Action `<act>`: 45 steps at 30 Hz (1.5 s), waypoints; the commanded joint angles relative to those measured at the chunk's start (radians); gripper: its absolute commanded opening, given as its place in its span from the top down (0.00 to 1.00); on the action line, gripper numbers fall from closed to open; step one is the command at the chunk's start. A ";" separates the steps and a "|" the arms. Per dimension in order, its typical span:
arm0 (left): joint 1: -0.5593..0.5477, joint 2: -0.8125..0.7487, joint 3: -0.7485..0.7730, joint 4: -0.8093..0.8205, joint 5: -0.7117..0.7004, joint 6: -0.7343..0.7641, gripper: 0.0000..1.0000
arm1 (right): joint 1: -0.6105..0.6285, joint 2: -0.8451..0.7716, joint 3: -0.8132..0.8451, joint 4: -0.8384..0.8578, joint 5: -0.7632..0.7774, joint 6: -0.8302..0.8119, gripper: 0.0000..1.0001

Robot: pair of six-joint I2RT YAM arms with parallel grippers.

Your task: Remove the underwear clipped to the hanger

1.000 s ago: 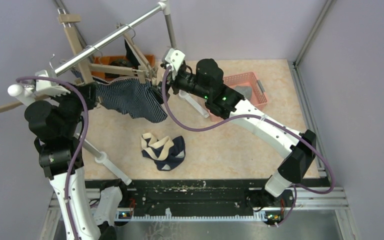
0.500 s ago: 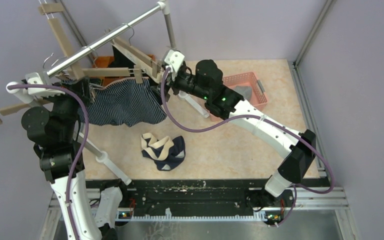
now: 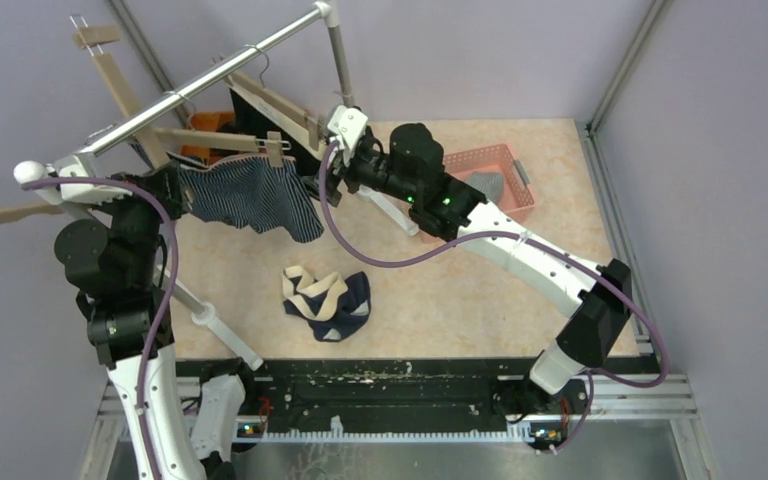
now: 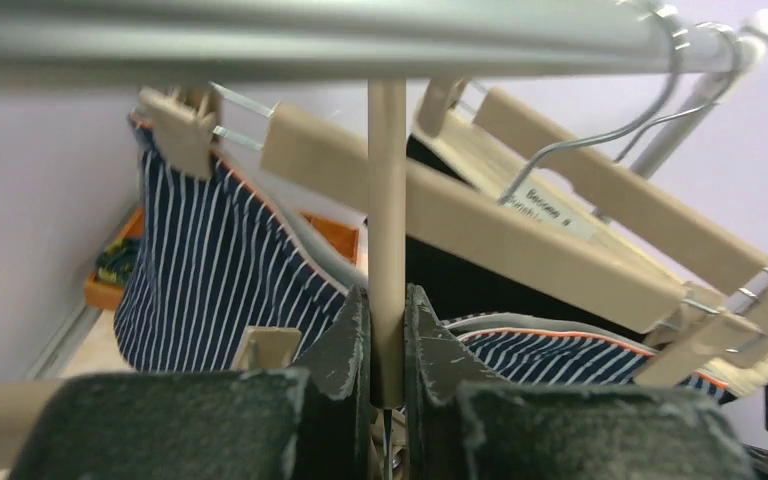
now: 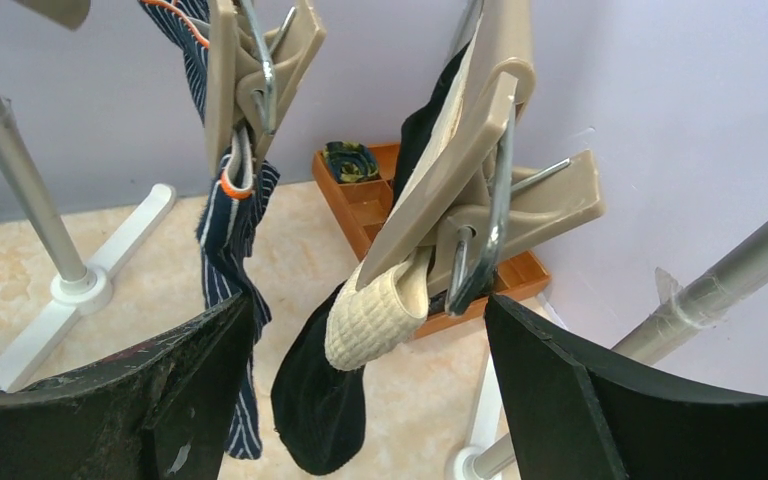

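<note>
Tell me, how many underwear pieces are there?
4: a striped pair clipped up under the rail, a black pair clipped behind it, a navy pair on the table, a grey one in the pink basket. Others may be hidden.

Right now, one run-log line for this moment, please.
left gripper: shut on hanger rod | right gripper: open, facing clip | striped underwear: clipped

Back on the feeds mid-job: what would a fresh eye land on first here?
The navy-striped boxers hanging clipped to a wooden hanger under the rail, upper left, with the left pincer shut on a beige rod there. Just right, the open right pincer faces a clip holding black briefs. One navy pair lies crumpled on the table centre.
</note>
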 commanded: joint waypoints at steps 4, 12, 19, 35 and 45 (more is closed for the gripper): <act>0.004 -0.028 -0.068 -0.045 -0.111 -0.098 1.00 | 0.008 -0.048 0.005 0.042 0.004 0.000 0.15; 0.004 -0.020 -0.098 -0.026 -0.084 -0.122 1.00 | 0.008 -0.041 0.008 0.038 -0.010 0.010 0.15; 0.005 -0.048 -0.140 0.040 0.004 -0.135 0.79 | 0.008 -0.038 0.014 0.032 -0.012 0.006 0.15; 0.004 -0.163 -0.160 0.000 0.078 -0.045 1.00 | 0.009 -0.055 -0.011 0.074 -0.020 0.026 0.15; 0.004 -0.165 -0.158 0.027 0.157 -0.039 0.99 | 0.008 -0.071 -0.011 0.035 -0.037 0.026 0.14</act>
